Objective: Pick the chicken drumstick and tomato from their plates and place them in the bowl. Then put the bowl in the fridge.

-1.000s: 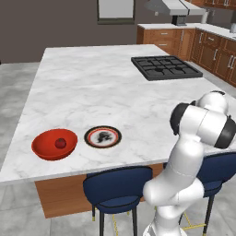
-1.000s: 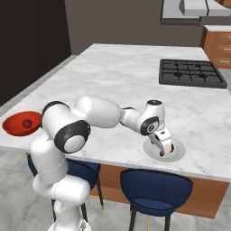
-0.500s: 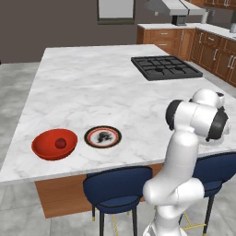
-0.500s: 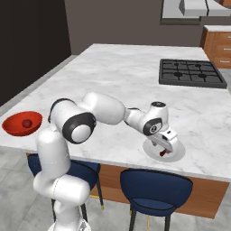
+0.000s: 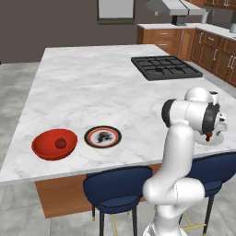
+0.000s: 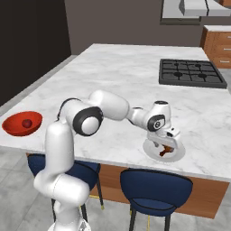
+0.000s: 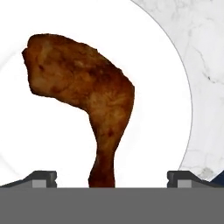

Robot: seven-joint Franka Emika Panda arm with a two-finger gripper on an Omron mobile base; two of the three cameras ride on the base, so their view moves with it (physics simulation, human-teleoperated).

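Reddish-brown chicken drumstick (image 7: 87, 96) sits right under the pincer (image 7: 111, 178), on the plain white plate (image 7: 166, 109); its thin bone end runs down between the two fingertips (image 7: 43, 178), thick end further out ahead. Jaws fully apart, nothing held.

What changed over the last second: the arm swung further out over the white plate (image 6: 176, 153) and the hand dropped lower toward it. In the right base view the pincer (image 6: 165, 145) now hovers just above the meat (image 6: 166, 151). Jaw spread unchanged.

Meaning: looks like the approach for the drumstick grasp, close to pinch height. Next step is probably a short descent, then close on the narrow shank.

Further from the pincer, well off to its side along the marble counter (image 5: 92, 87): dark-rimmed plate (image 5: 103, 137), now bare, and just beyond it the red bowl (image 5: 54, 144) with the tomato (image 5: 60, 143) already inside. So tomato done, drumstick pending, fridge step not started.
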